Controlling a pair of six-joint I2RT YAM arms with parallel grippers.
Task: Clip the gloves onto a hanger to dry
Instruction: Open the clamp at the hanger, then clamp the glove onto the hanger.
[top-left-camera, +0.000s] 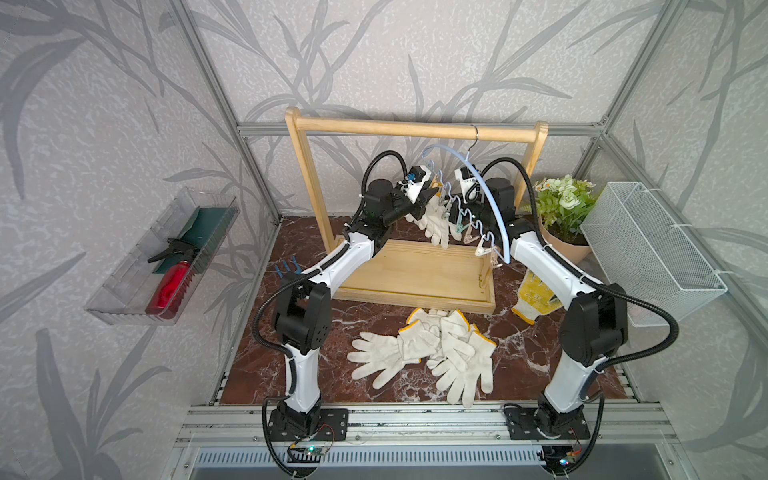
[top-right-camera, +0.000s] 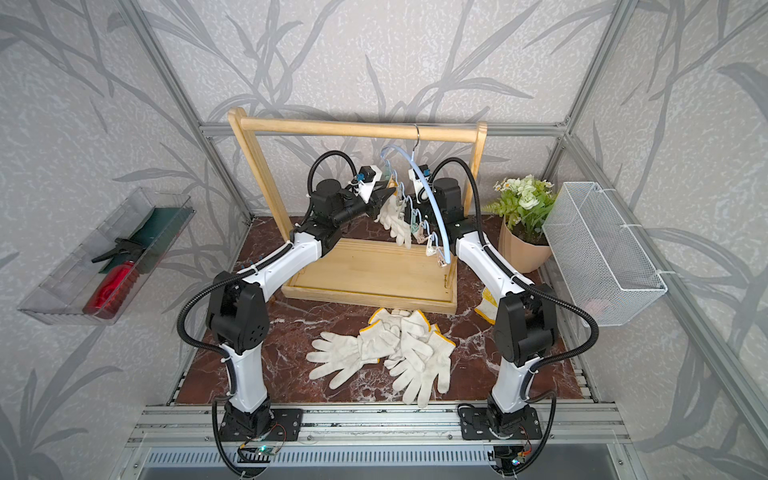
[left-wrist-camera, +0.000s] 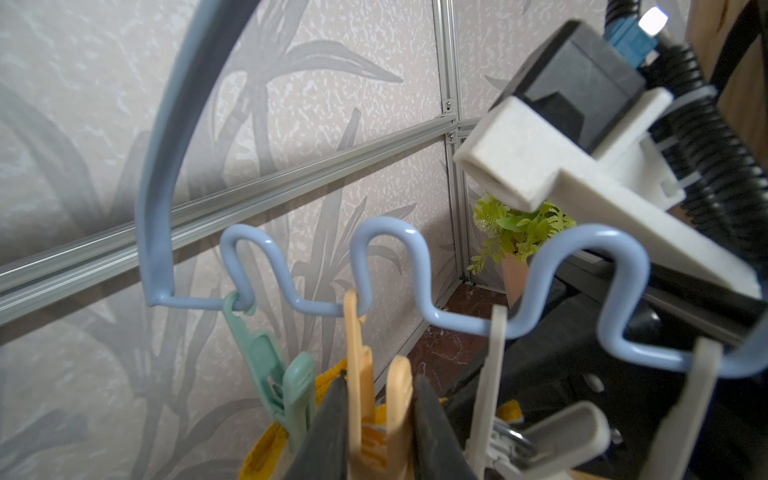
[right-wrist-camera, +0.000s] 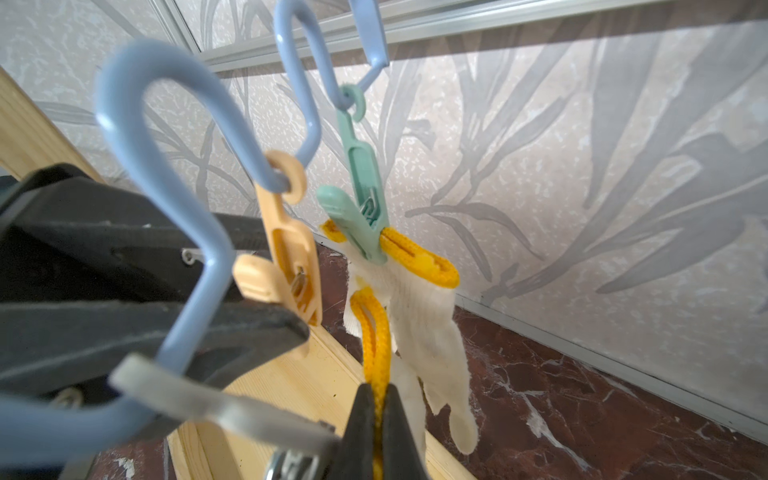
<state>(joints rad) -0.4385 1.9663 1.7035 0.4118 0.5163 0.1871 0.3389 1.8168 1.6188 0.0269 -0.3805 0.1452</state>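
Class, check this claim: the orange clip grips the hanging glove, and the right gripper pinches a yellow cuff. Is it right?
No. The green clip, not the orange clip, grips the glove, as the right wrist view shows. The right gripper does pinch a yellow cuff.

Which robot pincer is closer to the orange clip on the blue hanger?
Left. The left pincer is squeezing the orange clip itself. The right pincer is close by but not touching the clip; it pinches a yellow glove cuff.
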